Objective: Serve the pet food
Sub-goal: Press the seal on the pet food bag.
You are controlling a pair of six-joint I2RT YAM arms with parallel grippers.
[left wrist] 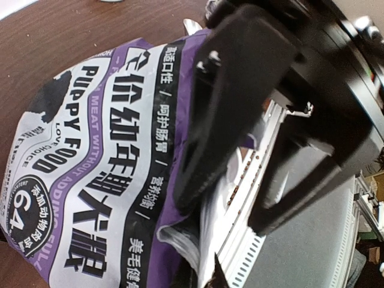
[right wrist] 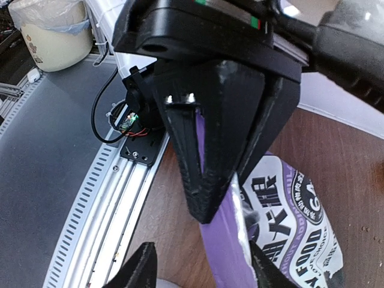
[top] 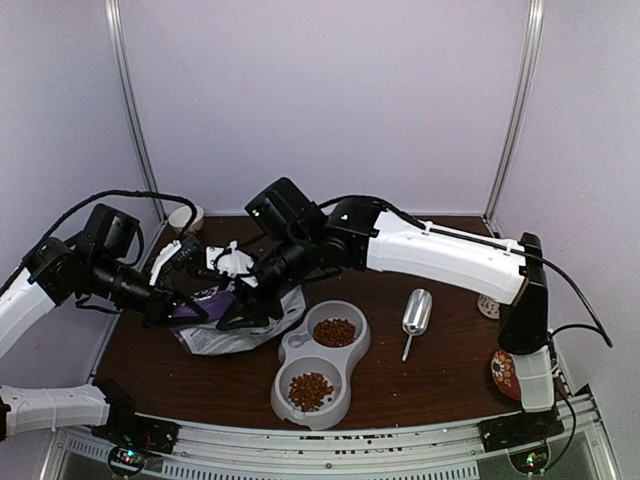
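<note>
Already, pet food (top: 334, 332) sits in both bowl (top: 322, 357) wells near my parted right tool (left wrist: 222, 213); left tool (right wrist: 207, 210) pinches bag (left wrist: 102, 162); release likely remains.

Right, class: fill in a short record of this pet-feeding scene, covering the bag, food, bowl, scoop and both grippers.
bag: purple, on the table, left of the bowl
food: in both halves of the bowl
scoop: on the table right of the bowl, no gripper on it
left gripper: shut on the bag's top edge
right gripper: open, fingers either side of that edge
</note>
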